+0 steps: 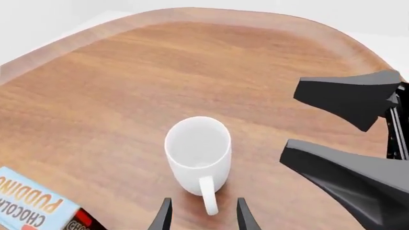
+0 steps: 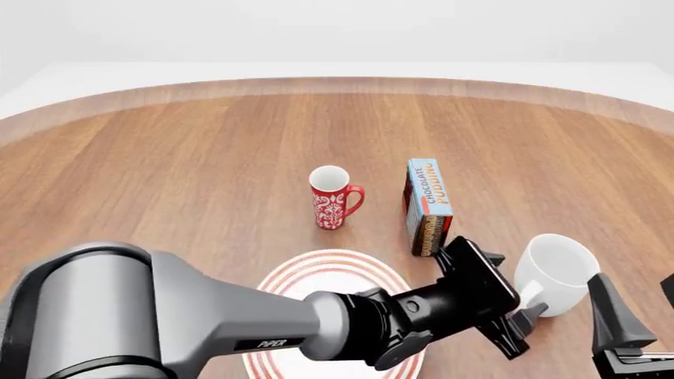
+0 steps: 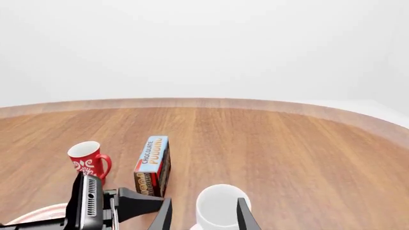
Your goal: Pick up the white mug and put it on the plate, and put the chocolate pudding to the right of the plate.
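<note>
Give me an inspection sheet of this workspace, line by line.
Surface: round wooden table, pale rim.
White mug: upright on the table right of the plate, not on it; handle toward the arms' side.
Plate: red-ringed, mostly hidden under the left arm.
Chocolate pudding: carton on its long edge, behind and right of the plate, beside the mug but apart.
Clutter: red floral mug, upright behind the plate.
Left pincer: open, fingers either side of the white mug's handle, not closed on it.
Right pincer: open, in front of the white mug, to its right.
Cables: nothing seen.
Surroundings: plain white backdrop.
</note>
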Controlling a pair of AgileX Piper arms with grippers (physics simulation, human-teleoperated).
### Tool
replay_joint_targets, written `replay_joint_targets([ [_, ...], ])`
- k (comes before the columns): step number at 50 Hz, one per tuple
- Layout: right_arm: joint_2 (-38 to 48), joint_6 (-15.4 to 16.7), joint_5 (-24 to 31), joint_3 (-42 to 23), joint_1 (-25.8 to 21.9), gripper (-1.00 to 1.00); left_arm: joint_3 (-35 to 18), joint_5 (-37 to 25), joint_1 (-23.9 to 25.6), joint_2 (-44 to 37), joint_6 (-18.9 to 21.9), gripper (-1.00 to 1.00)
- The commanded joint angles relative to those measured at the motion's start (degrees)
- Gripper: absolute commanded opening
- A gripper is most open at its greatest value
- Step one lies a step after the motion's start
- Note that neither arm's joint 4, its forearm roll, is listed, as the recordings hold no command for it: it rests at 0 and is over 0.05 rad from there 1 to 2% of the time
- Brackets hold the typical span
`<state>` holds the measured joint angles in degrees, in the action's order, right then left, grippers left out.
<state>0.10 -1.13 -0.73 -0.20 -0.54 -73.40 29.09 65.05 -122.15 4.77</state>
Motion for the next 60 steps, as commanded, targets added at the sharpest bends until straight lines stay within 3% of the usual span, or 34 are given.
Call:
replay_joint_targets([
  [1, 0.0, 0.0, 0.0, 0.0, 0.0, 1.00, -1.0, 0.0, 0.2, -1.3, -0.9, 1.00],
  [15, 0.0, -0.1, 0.0, 0.0, 0.1, 1.00, -1.9, 0.1, 0.4, -2.7, -1.7, 1.00],
  [30, 4.3, -0.2, -4.4, 0.1, 0.0, 1.00, -3.8, -0.4, 0.4, -4.9, -2.0, 1.00],
  [44, 0.1, -0.4, -0.2, 0.0, 0.0, 1.00, -6.0, -1.1, 0.5, -7.3, -2.3, 1.00],
  [60, -0.1, -0.5, -0.1, 0.0, 0.0, 1.00, -7.5, -1.5, 0.6, -9.3, -2.4, 1.00],
])
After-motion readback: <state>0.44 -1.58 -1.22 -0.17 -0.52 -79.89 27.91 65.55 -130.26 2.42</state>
